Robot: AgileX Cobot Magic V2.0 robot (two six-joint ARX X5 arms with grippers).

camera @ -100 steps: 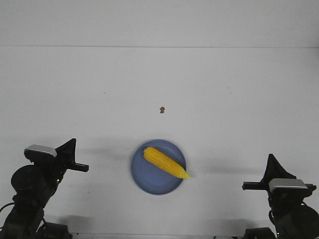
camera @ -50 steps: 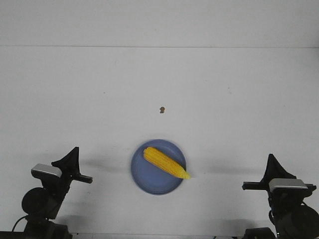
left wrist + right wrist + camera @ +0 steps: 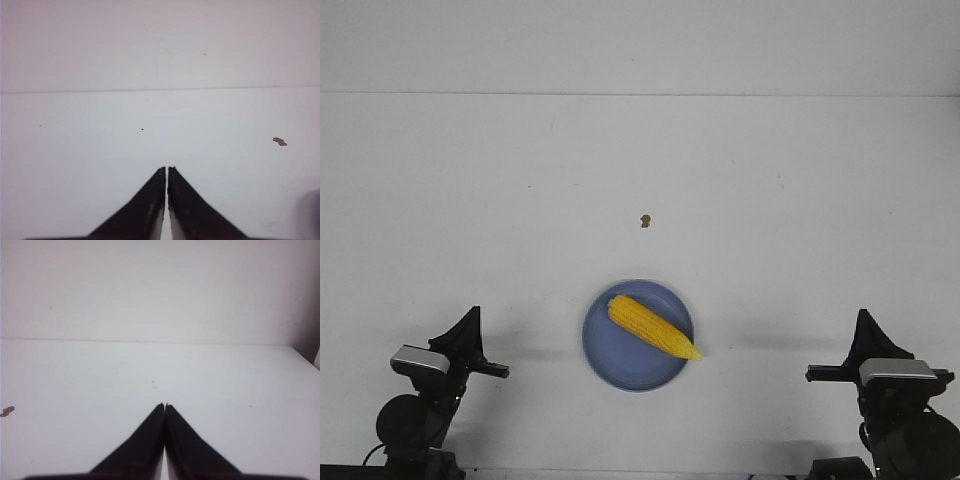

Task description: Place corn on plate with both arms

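Observation:
The yellow corn [image 3: 652, 327] lies diagonally on the periwinkle-blue plate [image 3: 610, 355] at the front middle of the table, its pointed tip over the plate's right rim. My left gripper [image 3: 472, 318] is shut and empty at the front left, well apart from the plate; in the left wrist view its jaws [image 3: 167, 169] are closed over bare table. My right gripper [image 3: 865, 320] is shut and empty at the front right; in the right wrist view its jaws [image 3: 164, 405] are pressed together. The corn does not show in either wrist view; the plate's edge shows at the lower right of the left one.
A tiny brown speck [image 3: 645, 220] lies on the white table beyond the plate; it also shows in the left wrist view [image 3: 280, 141] and at the edge of the right wrist view [image 3: 7, 411]. The table's far edge meets a white wall.
My left arm has drawn back and lowered toward the front left corner. The right arm, the corn and the plate have not moved.

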